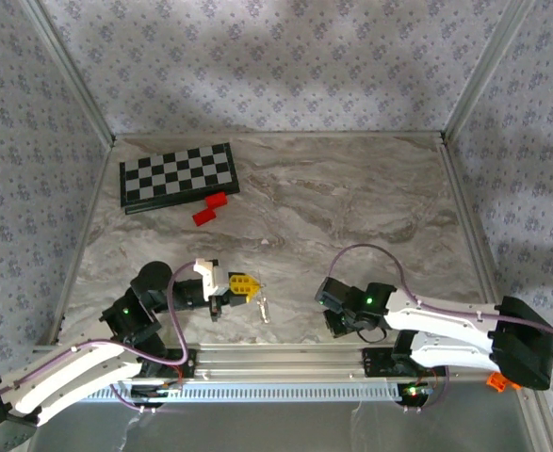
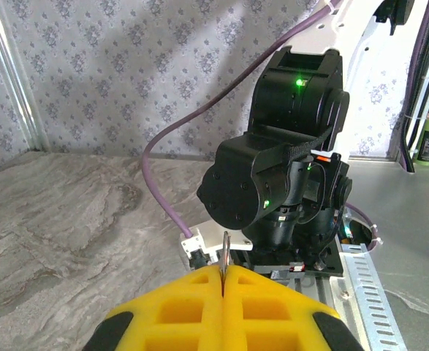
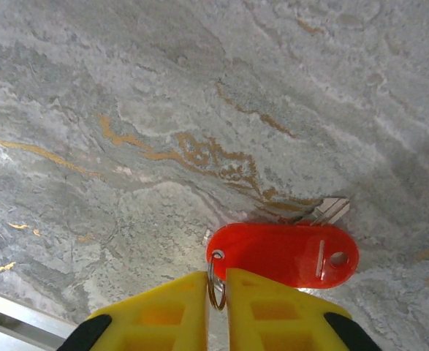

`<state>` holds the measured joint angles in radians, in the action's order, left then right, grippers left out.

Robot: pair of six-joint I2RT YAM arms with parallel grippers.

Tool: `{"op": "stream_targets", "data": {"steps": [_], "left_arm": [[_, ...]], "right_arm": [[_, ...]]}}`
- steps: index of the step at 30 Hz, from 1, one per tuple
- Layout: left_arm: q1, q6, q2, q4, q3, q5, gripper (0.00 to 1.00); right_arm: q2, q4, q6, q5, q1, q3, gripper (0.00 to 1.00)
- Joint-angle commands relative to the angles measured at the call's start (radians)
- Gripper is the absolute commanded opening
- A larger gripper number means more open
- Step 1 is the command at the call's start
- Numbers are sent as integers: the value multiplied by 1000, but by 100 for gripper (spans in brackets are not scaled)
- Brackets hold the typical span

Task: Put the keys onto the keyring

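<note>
The keyring [image 3: 215, 284] is being pinched in the almost-closed jaws of the right gripper [image 3: 216, 276], which is being aimed straight down at the near part of the table [image 1: 351, 207]. Its red tag [image 3: 281, 254] is lying flat, long axis running across the jaws. Another thin metal ring [image 2: 225, 248] (seen edge-on) is being clamped in the left gripper [image 2: 224, 274], levelled rightward toward that ring, well apart.
</note>
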<state>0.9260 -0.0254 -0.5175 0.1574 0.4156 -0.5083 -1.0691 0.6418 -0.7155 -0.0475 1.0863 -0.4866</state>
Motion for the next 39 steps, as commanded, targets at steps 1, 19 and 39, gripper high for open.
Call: {"op": "stream_targets", "data": {"steps": [1, 19, 39], "left_arm": [[7, -5, 16, 37, 18, -20, 0], [7, -5, -12, 48, 18, -23, 0], [7, -9, -13, 43, 18, -15, 0]], "right_arm": [[-3, 15, -4, -10, -4, -5, 10], [-206, 250, 169, 65, -148, -306, 0], [-461, 259, 363, 113, -248, -478, 0]]}}
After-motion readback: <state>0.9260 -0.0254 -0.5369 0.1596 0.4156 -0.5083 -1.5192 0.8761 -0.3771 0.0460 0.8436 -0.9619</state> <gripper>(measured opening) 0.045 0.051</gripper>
